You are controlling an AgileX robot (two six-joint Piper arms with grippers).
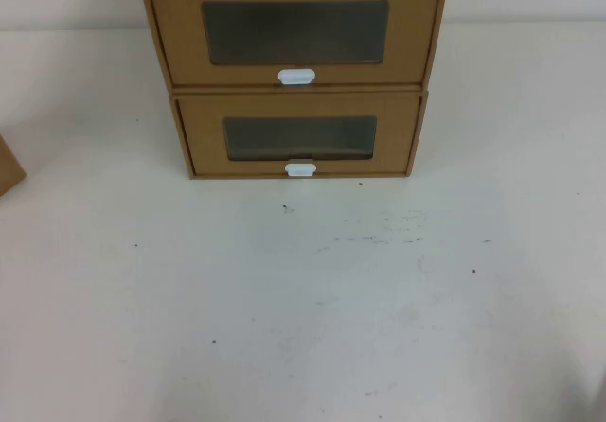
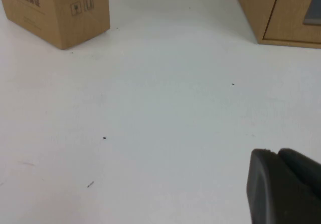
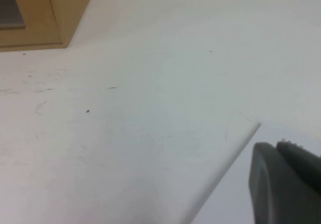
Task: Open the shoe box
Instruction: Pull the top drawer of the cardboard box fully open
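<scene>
Found the shoe box stack standing on the white table, two brown boxes one atop the other. Saw the lower shoe box sitting squarely beneath the upper shoe box, each with a dark window in its front and a white pull tab at the front's bottom edge: upper tab, lower tab. Noted both fronts shut, level with their frames. Spotted a small cardboard carton well to the left of the stack and apart from it, with printed marks on its side. Placed the left gripper low over bare table, in front of the stack and to its left, well apart from the stack's left corner; could not tell whether spread or closed. Placed the right gripper likewise low, in front of the stack and to its right, well apart from the right corner, clenched tight on nothing. Touched nothing with either.
</scene>
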